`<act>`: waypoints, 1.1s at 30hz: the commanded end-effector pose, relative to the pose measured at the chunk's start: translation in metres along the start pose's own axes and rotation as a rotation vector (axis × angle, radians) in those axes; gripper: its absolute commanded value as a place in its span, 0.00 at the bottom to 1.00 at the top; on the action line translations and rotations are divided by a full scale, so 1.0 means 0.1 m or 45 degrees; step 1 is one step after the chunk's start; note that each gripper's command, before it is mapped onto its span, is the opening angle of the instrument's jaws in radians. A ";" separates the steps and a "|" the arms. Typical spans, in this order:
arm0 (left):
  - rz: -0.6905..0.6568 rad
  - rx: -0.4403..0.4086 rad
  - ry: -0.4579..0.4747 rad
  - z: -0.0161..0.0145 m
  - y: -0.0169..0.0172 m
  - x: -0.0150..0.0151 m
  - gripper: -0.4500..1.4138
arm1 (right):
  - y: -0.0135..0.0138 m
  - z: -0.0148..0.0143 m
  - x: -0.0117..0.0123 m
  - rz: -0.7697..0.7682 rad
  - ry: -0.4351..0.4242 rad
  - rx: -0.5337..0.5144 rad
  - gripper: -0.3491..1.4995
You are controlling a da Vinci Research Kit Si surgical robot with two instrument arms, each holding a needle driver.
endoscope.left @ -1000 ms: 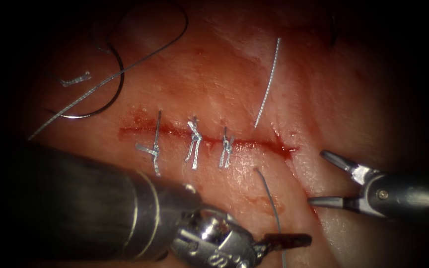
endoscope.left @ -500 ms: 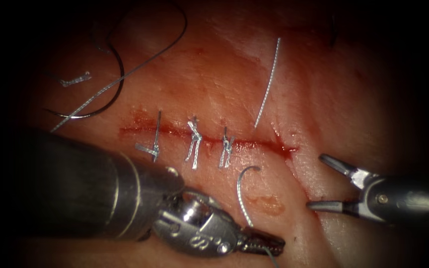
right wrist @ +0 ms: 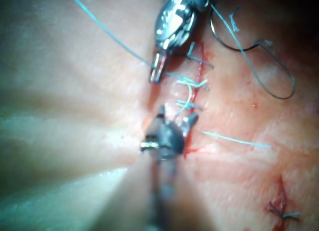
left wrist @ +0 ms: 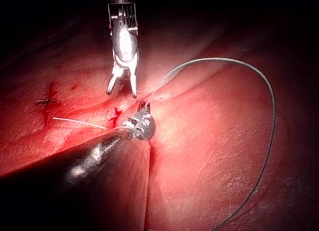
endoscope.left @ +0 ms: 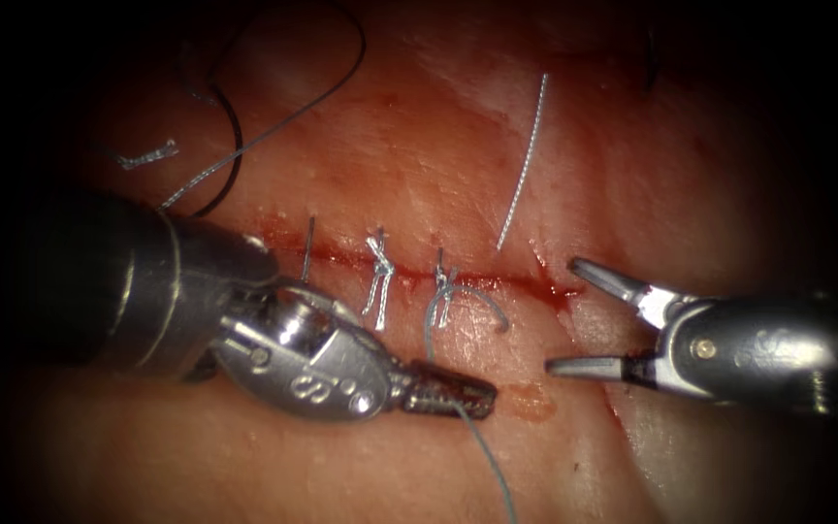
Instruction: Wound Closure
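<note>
left tool (endoscope.left: 453,390): jaws clamped on the thread (endoscope.left: 482,448), just below the cut (endoscope.left: 497,281)
right tool (endoscope.left: 574,315): jaws spread apart, holding nothing, by the cut's right end
needle (endoscope.left: 230,146): lying free on the tissue (endoscope.left: 419,146) upper left, not in it
open room: bare tissue above the three knots (endoscope.left: 380,267)

Left gripper (endoscope.left: 458,393) with thread (endoscope.left: 448,320), now nearer cut (endoscope.left: 526,283).

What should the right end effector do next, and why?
Probably ease onto the thread's short free end: the right end effector is open beside it, holding nothing, while the left end effector is shut on the thread; the needle lies on the tissue.
</note>
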 end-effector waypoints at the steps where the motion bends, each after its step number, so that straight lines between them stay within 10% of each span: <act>1: 0.010 0.001 0.006 0.005 -0.003 -0.002 0.00 | -0.001 0.021 0.004 -0.024 0.031 0.044 0.84; 28: 0.052 -0.029 0.057 -0.001 -0.013 -0.003 0.00 | 0.012 0.076 0.015 -0.259 0.299 0.096 0.66; 31: 0.052 -0.036 0.066 -0.001 -0.012 0.000 0.00 | 0.017 0.077 0.009 -0.318 0.318 0.107 0.51; 33: 0.052 -0.036 0.066 -0.001 -0.011 0.000 0.00 | 0.018 0.075 0.009 -0.364 0.327 0.123 0.16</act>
